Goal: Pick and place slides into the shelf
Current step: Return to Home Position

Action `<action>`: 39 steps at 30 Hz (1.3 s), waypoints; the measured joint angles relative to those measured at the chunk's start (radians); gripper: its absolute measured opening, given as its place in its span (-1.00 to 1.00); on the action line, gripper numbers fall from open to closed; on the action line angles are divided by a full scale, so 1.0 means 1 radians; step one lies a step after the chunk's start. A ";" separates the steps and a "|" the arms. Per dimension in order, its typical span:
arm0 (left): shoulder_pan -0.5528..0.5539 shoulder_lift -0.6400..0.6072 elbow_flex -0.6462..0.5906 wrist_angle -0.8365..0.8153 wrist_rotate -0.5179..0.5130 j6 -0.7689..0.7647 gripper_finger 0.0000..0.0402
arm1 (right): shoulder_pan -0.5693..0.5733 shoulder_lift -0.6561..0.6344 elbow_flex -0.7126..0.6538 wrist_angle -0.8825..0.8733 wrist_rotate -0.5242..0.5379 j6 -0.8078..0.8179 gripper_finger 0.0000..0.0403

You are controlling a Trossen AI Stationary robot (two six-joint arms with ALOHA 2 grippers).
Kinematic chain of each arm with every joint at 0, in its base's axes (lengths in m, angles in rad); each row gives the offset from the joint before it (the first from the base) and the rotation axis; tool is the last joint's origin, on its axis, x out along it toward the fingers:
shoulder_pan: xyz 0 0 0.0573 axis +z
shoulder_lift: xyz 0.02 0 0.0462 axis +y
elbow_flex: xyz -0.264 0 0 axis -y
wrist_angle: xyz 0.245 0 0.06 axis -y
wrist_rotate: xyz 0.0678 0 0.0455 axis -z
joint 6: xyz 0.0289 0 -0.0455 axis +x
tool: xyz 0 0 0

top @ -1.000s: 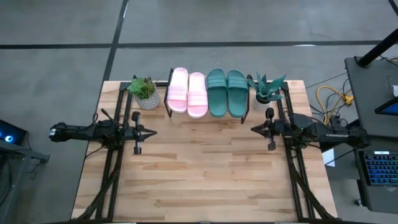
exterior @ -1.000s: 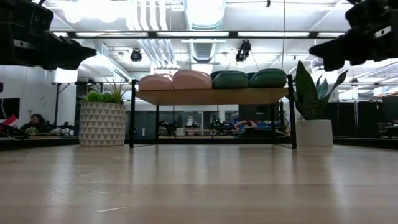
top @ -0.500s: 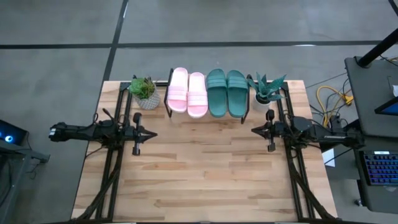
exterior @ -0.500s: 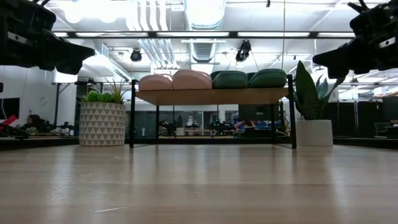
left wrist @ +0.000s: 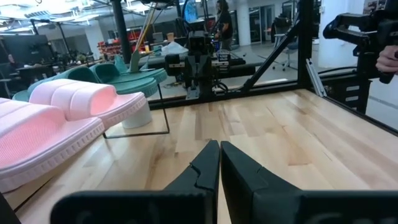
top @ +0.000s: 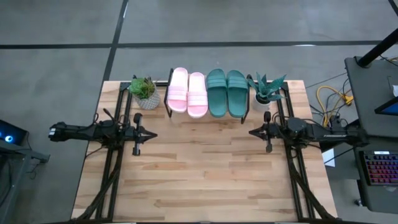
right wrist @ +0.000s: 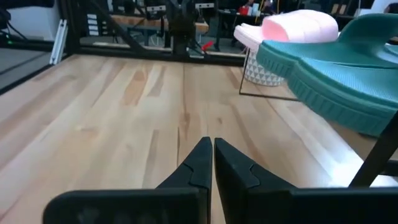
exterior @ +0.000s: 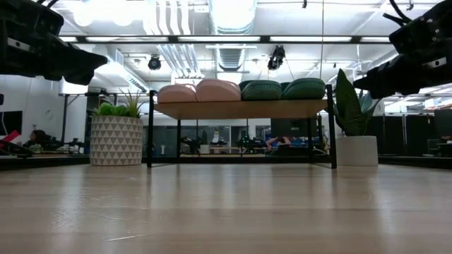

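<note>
The left gripper and right gripper are both pressed together, empty, arms level above the table, pointing at each other.

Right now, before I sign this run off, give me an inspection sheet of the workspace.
Surface: wooden tabletop, with no slide lying on it.
Job's things: pink pair and green pair sit side by side on the shelf, the pink pair nearer the left arm.
Clutter: left plant in a pot at one end of the shelf, right plant at the other end.
Pincers: left pincer shut and empty, above the table's left side; right pincer shut and empty, above its right side.
Cables: yellow cable looped beyond the table's right edge.
Surroundings: keyboard on a desk at the right; grey floor around the table.
</note>
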 joint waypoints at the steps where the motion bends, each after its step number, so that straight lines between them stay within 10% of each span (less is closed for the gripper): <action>1: 0.000 0.000 0.000 0.000 0.000 0.000 -1.00 | 0.000 0.004 0.000 0.001 0.000 -0.005 -0.96; 39: 0.000 0.031 0.001 0.009 -0.003 0.000 -1.00 | 0.000 -0.128 0.008 -0.018 -0.002 -0.011 -0.96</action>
